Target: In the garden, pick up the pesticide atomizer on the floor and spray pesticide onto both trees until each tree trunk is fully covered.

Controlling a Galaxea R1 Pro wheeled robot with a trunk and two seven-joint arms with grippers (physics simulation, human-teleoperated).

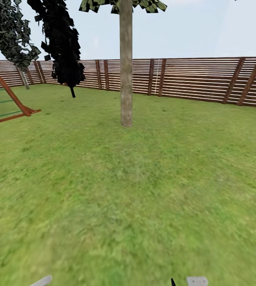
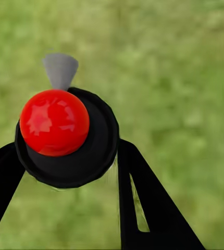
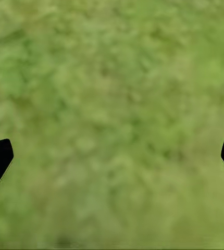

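Atomizer [image 2: 65,136] seemingly clamped in left pincer [image 2: 65,172] — no legible label, lawn [image 1: 144,190]

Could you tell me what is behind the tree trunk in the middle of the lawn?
Behind the tree trunk runs the brown slatted fence, with pale sky above it. The strip of fence and lawn directly behind the trunk is covered.

Outdoor garden: green lawn [image 1: 144,190], brown slatted fence [image 1: 199,81] along the boundary, trees [image 1: 126,67], wooden play frame [image 1: 4,95], open sky above.
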